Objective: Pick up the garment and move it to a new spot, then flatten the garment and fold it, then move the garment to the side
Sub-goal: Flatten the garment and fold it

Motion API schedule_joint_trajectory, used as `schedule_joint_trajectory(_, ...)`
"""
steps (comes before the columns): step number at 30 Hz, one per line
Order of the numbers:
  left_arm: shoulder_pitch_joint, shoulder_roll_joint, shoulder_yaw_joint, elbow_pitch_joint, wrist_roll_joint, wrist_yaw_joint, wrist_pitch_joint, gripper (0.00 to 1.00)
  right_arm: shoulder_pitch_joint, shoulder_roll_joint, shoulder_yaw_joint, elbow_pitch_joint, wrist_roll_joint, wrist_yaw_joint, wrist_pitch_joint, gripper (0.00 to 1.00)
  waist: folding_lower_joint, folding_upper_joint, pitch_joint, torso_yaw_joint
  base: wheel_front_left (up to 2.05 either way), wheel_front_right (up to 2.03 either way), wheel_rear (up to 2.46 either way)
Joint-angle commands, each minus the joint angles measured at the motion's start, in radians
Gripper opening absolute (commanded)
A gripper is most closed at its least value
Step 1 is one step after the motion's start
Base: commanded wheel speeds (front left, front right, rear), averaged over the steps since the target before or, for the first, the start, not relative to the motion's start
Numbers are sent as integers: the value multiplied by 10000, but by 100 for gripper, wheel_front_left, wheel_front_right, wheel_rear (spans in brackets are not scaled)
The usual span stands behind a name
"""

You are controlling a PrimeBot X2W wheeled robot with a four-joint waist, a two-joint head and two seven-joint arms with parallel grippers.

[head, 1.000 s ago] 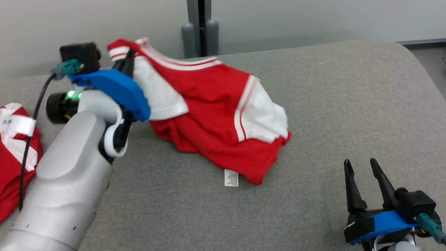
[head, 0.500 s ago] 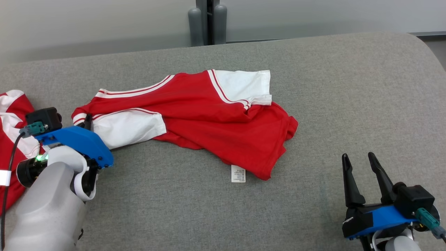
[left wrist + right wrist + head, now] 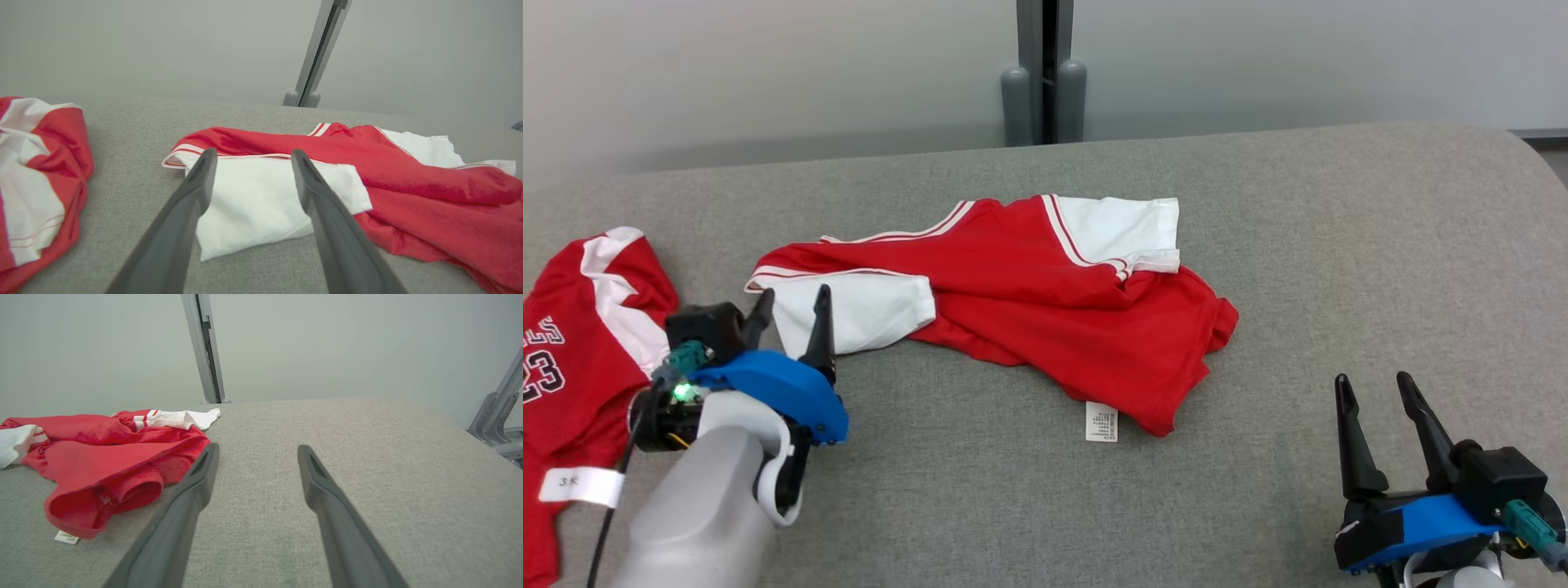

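Both left gripper [image 3: 795, 292] and right gripper [image 3: 1371, 379] gape wide, holding nothing. The garment [image 3: 1045, 302] lies rumpled; pinching 2 layers at the sleeve [image 3: 866, 310] would likely bunch it instead of flattening.

The shirt [image 3: 1045, 310] is red with white sleeves, edged by thin red and white stripes along the seams and collar. A white label [image 3: 1101, 421] with dark print sits at its hem. The second shirt [image 3: 572, 359] is also red with white panels, carrying dark, white-outlined letters and the number 23. The desk [image 3: 1339, 245] is plain grey woven fabric. The left claw [image 3: 796, 292] and right claw [image 3: 1371, 379] have dark fingers on blue mounts; the left forearm [image 3: 703, 506] is pale grey. The post [image 3: 1045, 73] is grey.
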Motion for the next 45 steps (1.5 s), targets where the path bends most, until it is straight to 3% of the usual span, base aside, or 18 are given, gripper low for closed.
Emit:
schedule_joint_trajectory(1, 243, -64, -30, -152, 65, 14, -96, 100, 83, -37, -31, 8, -21, 1, -6, 100, 0, 0, -85, 35, 0, 0, 0)
schedule_joint_trajectory(14, 3576, -603, 978, -3985, 1380, 895, -240, 100, 285, -37, -39, 78, -401, 1, -6, 100, 0, 0, -632, 614, 0, 0, 0)
schedule_joint_trajectory(20, 4260, -847, 1318, -5011, 1820, 1032, -242, 100, -832, -38, -6, 1008, -1056, 1, 109, 100, 0, 0, -526, 898, 0, 0, 0)
schedule_joint_trajectory(25, 4317, -953, 1365, -5449, 2146, 1008, -241, 100, -2530, -44, -286, 2196, -2015, 1, 1610, 100, 0, 0, -212, 1333, 0, 0, 0)
schedule_joint_trajectory(29, 4315, -1035, 1397, -5626, 2315, 972, -243, 100, -3713, -464, -459, 3147, -2385, -1, 2858, 100, 0, 0, 64, 1814, 0, 0, 0)
schedule_joint_trajectory(36, 4246, -1191, 1450, -5611, 2434, 869, -244, 100, -4924, -1165, 69, 5056, -1785, 1, 4754, 100, 0, 0, 460, 2617, 0, 0, 0)
schedule_joint_trajectory(41, 4195, -1244, 1557, -5625, 2509, 813, -244, 100, -5348, -1338, 398, 5941, -882, 1, 5453, 100, 0, 0, 616, 2828, 0, 0, 0)
schedule_joint_trajectory(43, 4163, -1261, 1598, -5622, 2553, 804, -242, 100, -5416, -1287, 487, 6188, -507, 1, 5544, 44, 0, 0, 655, 2841, 0, 0, 0)
schedule_joint_trajectory(44, 4155, -1268, 1628, -5617, 2562, 805, -242, 100, -5458, -1308, 573, 6248, -379, 2, 5508, 28, 0, 0, 665, 2834, 0, 0, 0)
schedule_joint_trajectory(45, 4154, -1268, 1666, -5622, 2577, 808, -242, 100, -5502, -1349, 693, 6215, -304, 2, 5311, 0, 0, 0, 677, 2810, 0, 0, 0)
